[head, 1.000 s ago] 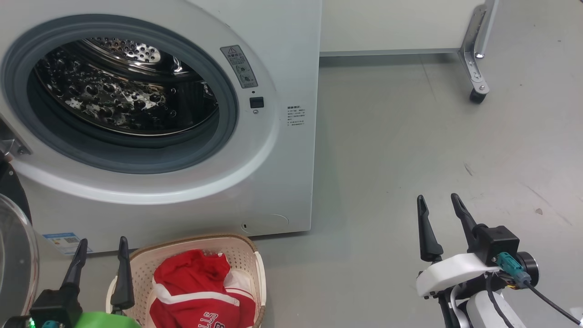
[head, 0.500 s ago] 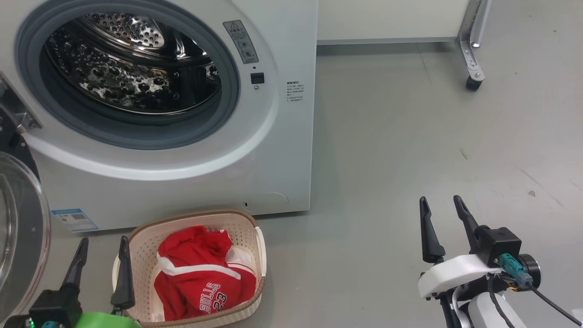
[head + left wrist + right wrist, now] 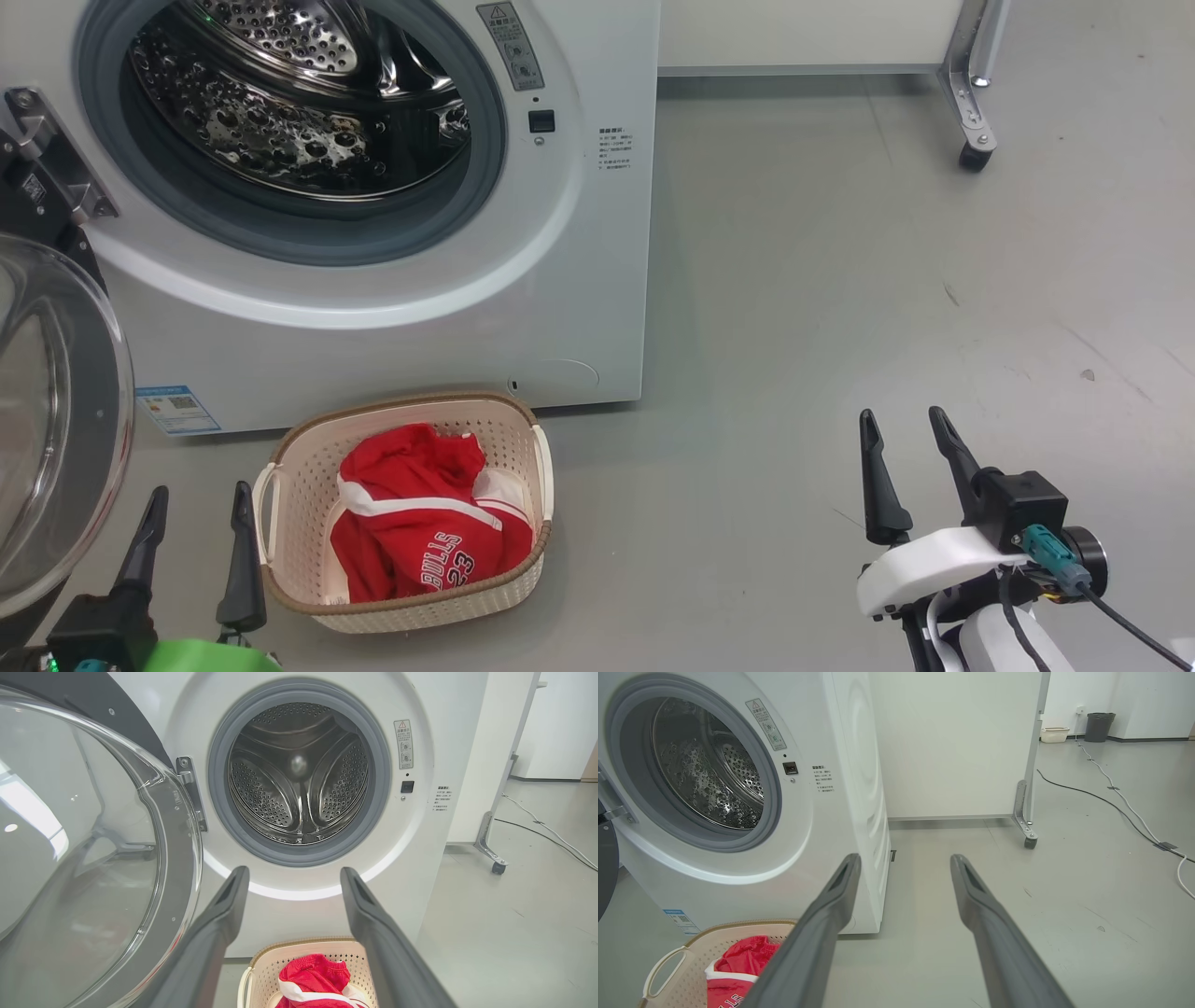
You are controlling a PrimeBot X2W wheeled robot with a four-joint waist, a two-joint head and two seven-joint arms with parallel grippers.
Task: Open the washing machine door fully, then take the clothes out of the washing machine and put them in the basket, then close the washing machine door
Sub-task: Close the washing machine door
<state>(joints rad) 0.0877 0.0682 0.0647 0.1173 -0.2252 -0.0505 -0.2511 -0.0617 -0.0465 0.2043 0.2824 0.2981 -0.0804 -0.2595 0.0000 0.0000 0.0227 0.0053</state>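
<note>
Head view: the washing machine (image 3: 373,308) stands with its steel drum (image 3: 280,103) bare. The clothes (image 3: 420,523), a red jersey, lie in the basket (image 3: 411,401) on the floor (image 3: 794,327) just in front of it. The washing machine door (image 3: 56,420) hangs swung out at the picture's left edge, carried on its hinge (image 3: 56,149). The left hand (image 3: 198,495) hovers just beside the basket's left handle, released and holding nothing. The right hand (image 3: 901,420) is well apart over bare floor, also released and empty.

Left wrist view: the glass bowl of the door bulges toward the camera on the left, while the spread fingers point at the drum opening, with the basket below them.

Right wrist view: the parted fingers aim past the machine's right front corner, and the basket and jersey sit at lower left.

With unloading apparently done, closing the door looks like the step left. It lies to the left of the left hand, its free rim toward the robot and its face running from hinge to robot, so the left arm is clearly the nearer. I judge the push must come from the door's far, outer side, swinging it rightward.

Against the earlier head pictures the whole scene has slid: the machine sits higher and the basket is wholly in view. That is the camera moving; the basket, the jersey and the spread of both hands look unchanged
</note>
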